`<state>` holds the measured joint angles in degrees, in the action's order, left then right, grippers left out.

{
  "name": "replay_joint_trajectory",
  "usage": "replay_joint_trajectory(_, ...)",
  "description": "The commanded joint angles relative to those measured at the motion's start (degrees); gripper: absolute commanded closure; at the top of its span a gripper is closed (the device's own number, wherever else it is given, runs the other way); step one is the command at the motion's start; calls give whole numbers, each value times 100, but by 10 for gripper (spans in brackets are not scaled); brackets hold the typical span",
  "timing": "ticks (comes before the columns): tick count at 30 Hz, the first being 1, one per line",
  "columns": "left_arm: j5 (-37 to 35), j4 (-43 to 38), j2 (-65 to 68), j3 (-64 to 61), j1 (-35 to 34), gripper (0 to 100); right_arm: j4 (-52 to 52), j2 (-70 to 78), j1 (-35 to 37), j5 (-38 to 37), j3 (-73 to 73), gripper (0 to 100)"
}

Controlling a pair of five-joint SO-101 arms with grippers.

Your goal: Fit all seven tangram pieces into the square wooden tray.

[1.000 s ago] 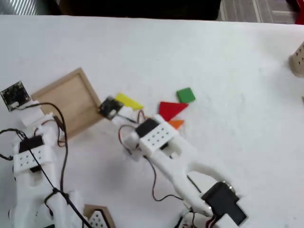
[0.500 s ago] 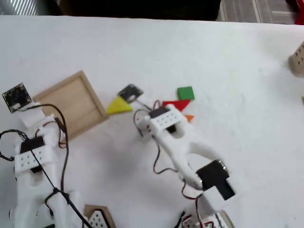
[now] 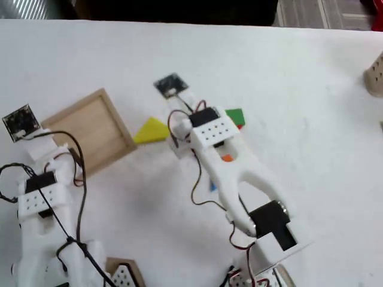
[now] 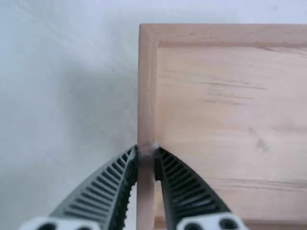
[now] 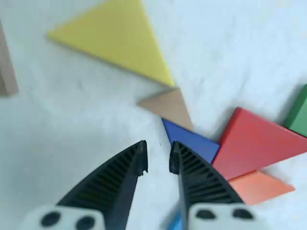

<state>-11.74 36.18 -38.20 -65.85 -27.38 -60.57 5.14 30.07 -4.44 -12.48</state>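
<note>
The square wooden tray (image 3: 90,128) lies at the left with nothing in it. My left gripper (image 4: 146,155) is shut on the tray's rim (image 4: 146,86), one finger on each side of the wall. A big yellow triangle (image 3: 151,130) lies just beside the tray. My right arm (image 3: 209,128) hangs over the cluster of pieces. My right gripper (image 5: 158,158) is open by a narrow gap with nothing in it, just short of a blue piece (image 5: 189,143) and a small tan triangle (image 5: 168,105). The yellow triangle (image 5: 117,38), red triangle (image 5: 254,143), orange piece (image 5: 259,187) and green square (image 5: 301,112) lie around them.
In the high view the green square (image 3: 235,115) and a bit of the orange piece (image 3: 226,158) peek out from under the right arm. A perforated tan object (image 3: 374,75) stands at the table's far right edge. Cables trail from both arms.
My right arm has swung away from the tray, farther over the cluster of pieces, leaving the yellow triangle uncovered beside the tray. The left arm and tray have stayed put.
</note>
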Motion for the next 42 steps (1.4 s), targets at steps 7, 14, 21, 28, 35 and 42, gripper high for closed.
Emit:
replay_joint_trajectory(7, -26, -378, -66, 53, -40, 977, 3002, 1429, 734, 1187, 413, 910)
replay_joint_trajectory(14, 888, -70, -66, 132, 4, 977, 3705, 1895, 769, 1178, 413, 910)
replay_joint_trajectory(21, 1644, 325, -66, 246, 242, 977, 3213, 1965, 400, 1169, 413, 915)
replay_joint_trajectory(28, 1670, 334, -66, 202, 400, 977, 1675, 1578, 286, -624, 369, 915)
replay_joint_trajectory(35, 1670, 334, -66, 202, 382, 977, 1077, 1508, -391, -1002, 396, 915)
replay_joint_trajectory(42, 1670, 334, -66, 211, 374, 977, 690, 523, -374, -844, 457, 915)
